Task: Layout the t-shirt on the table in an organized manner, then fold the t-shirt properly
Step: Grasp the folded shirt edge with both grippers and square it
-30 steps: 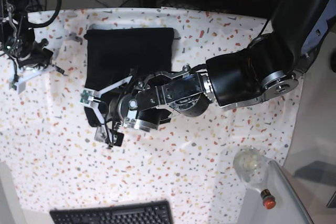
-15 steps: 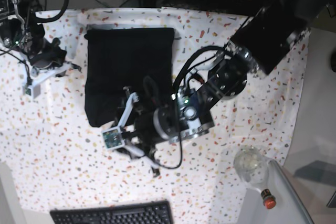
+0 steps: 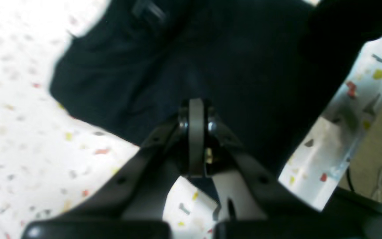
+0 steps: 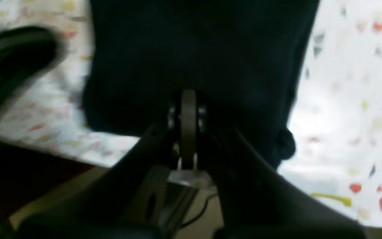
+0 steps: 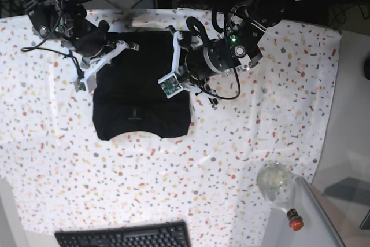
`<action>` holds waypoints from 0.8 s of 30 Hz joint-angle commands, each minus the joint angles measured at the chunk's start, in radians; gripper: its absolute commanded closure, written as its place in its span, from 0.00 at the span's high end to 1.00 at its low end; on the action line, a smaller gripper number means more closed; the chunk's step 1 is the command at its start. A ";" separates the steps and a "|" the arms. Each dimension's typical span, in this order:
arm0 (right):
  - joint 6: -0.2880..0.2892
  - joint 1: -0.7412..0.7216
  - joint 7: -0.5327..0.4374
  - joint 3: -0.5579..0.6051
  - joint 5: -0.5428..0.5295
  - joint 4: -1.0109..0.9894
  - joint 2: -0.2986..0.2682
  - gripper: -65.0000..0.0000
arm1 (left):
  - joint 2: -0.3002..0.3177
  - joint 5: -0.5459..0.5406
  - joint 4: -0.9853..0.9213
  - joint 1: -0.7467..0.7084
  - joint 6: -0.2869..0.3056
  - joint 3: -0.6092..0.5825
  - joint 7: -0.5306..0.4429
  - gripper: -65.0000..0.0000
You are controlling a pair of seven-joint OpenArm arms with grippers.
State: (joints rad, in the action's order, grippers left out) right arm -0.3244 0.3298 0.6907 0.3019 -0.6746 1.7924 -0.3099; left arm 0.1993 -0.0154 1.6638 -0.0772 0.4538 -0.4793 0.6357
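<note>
Now the t-shirt (image 5: pixel 141 93) lies as a folded dark rectangle on the far-left part of the table (image 5: pixel 260 143), its near edge slightly curved and its far edge close to the table's far rim. A faint grey mark (image 5: pixel 134 113) shows near its near edge.

Both arms sit over the shirt's far half. The left gripper (image 5: pixel 173 65) is at the shirt's right edge, and the right gripper (image 5: pixel 101 56) is at its left edge. In the left wrist view the left gripper's (image 3: pixel 196 109) fingers (image 3: pixel 196 132) are pressed together over black cloth; a thin fold may be pinched between them, but the blur makes that hard to confirm. In the right wrist view the right gripper's (image 4: pixel 188 99) fingers (image 4: pixel 188 126) are likewise together, tips against the shirt (image 4: pixel 197 49), with speckled table showing to either side.

A keyboard (image 5: pixel 124 235) sits at the table's near edge, left of centre. At the near right, a clear bottle (image 5: pixel 277 186) with a red cap lies across the table's corner.
</note>
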 commanded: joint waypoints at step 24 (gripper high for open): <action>0.003 0.085 -0.131 -0.025 -0.007 0.080 -0.041 0.00 | 0.044 -0.007 -0.030 -0.028 -0.003 0.001 -0.014 0.00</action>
State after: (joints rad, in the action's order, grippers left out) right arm -0.3256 0.4149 0.5694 0.2771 -0.6724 1.8584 -0.3492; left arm 0.2462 -0.0078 1.6196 -0.1043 0.4458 -0.4732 0.6395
